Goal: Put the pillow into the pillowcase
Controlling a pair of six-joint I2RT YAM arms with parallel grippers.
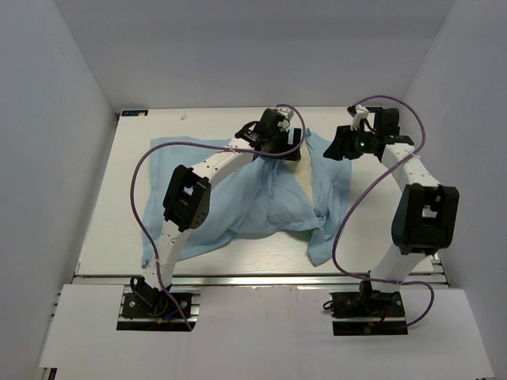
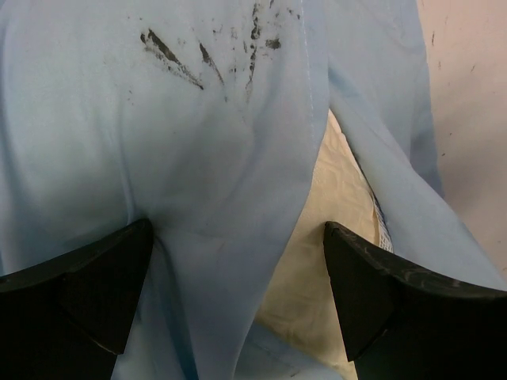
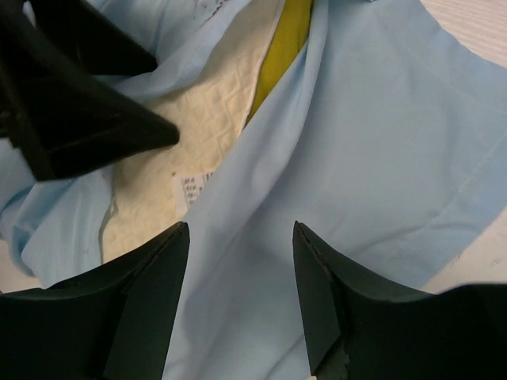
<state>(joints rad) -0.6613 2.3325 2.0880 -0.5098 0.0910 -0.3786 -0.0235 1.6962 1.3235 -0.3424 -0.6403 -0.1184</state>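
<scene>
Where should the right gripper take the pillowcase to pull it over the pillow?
Probably the open edge of the pillowcase running alongside the exposed pillow, approached from above. That edge lies as a raised fold under the open right gripper, so the fingers can straddle it.

pillowcase (image 2: 119, 142): light blue, black smudges | pillow (image 3: 214, 119): cream, embossed geometric pattern, yellow edge | fingers (image 3: 150, 309): black

No legible text found. Small white printed tag (image 3: 195, 188) on cream-white quilted pillow (image 3: 214, 119), 9 o'clock of centre in the right wrist view: print too small to read.
</scene>
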